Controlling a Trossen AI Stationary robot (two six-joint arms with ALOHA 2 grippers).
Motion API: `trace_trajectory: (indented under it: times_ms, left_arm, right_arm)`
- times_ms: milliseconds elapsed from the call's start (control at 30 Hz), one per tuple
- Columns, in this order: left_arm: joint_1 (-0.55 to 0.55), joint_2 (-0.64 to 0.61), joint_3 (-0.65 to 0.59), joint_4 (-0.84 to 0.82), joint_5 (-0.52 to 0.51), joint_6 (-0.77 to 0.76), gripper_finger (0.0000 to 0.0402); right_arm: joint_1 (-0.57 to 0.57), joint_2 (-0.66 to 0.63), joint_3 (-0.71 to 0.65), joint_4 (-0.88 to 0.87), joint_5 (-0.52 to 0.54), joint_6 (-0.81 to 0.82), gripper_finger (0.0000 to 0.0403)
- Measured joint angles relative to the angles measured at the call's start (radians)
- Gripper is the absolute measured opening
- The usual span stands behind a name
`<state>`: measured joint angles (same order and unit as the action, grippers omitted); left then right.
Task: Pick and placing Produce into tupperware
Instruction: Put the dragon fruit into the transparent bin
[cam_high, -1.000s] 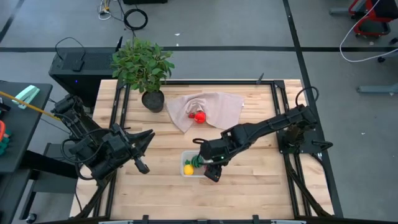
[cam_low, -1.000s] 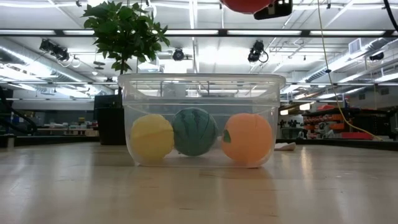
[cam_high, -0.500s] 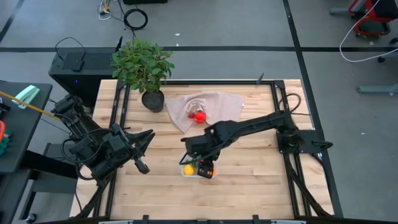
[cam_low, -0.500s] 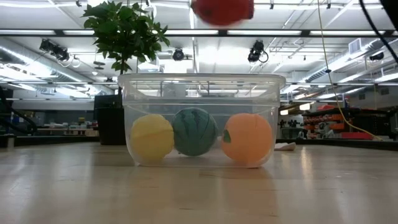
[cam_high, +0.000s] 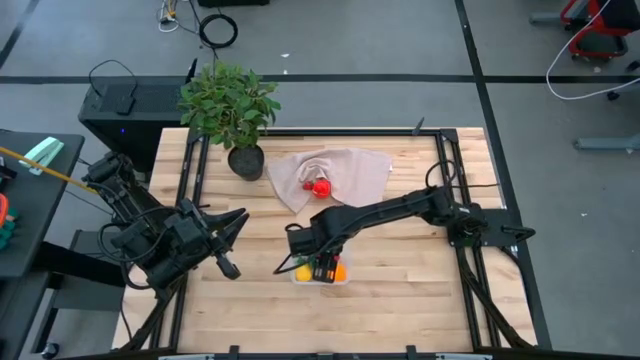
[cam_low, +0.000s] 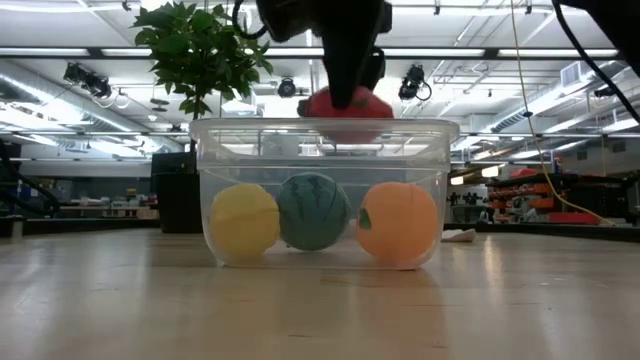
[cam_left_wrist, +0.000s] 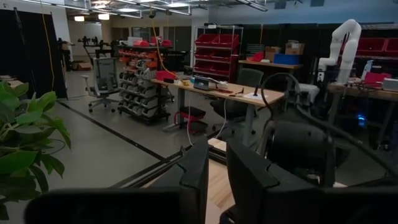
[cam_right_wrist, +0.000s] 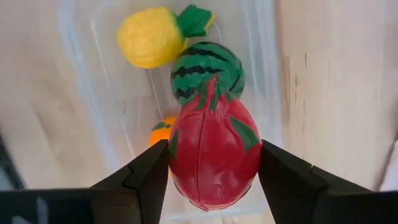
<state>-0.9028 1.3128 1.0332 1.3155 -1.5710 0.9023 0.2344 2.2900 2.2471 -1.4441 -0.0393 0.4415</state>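
The clear tupperware (cam_high: 302, 272) stands on the wooden table near its near edge; in the low view (cam_low: 322, 190) it holds a yellow piece (cam_low: 244, 222), a dark green striped piece (cam_low: 313, 211) and an orange piece (cam_low: 398, 222), each resting on its floor. My right gripper (cam_high: 322, 265) hangs over it, shut on a red piece with green leaves (cam_right_wrist: 213, 152). A second red piece (cam_high: 320, 187) lies on the beige cloth (cam_high: 350, 170). My left gripper (cam_high: 226, 263) waits at the table's left side, its fingers close together, touching nothing. My right gripper pinches the red piece between its two fingers (cam_right_wrist: 146, 177), one on each side at its widest part (cam_right_wrist: 177, 155). It comes from above, pointing down. The piece is lifted clear, at the height of the tupperware's rim (cam_low: 347, 103), over the green and orange pieces.
A leafy potted plant (cam_high: 230, 105) stands at the table's far left corner, next to the beige cloth. Dark frame rails (cam_high: 448, 190) run along the table's left and right sides. Bare wood lies to the left and right of the tupperware.
My right gripper has carried the red piece toward the table's left and down, from beside the tupperware's right end to over its middle. The piece has dropped from high above the container to its rim. The gripper has stayed shut on it.
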Motion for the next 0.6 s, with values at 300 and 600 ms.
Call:
trace_trajectory:
  times_ms: [300, 600]
  left_arm:
    - [0.000, 0.000, 0.000, 0.000, 0.000, 0.000, 0.0062]
    - [0.000, 0.000, 0.000, 0.000, 0.000, 0.001, 0.0070]
  right_arm:
    - [-0.005, 0.024, -0.025, 0.015, 0.018, 0.006, 0.0227]
    - [-0.003, 0.023, -0.025, 0.012, 0.017, 0.000, 0.0228]
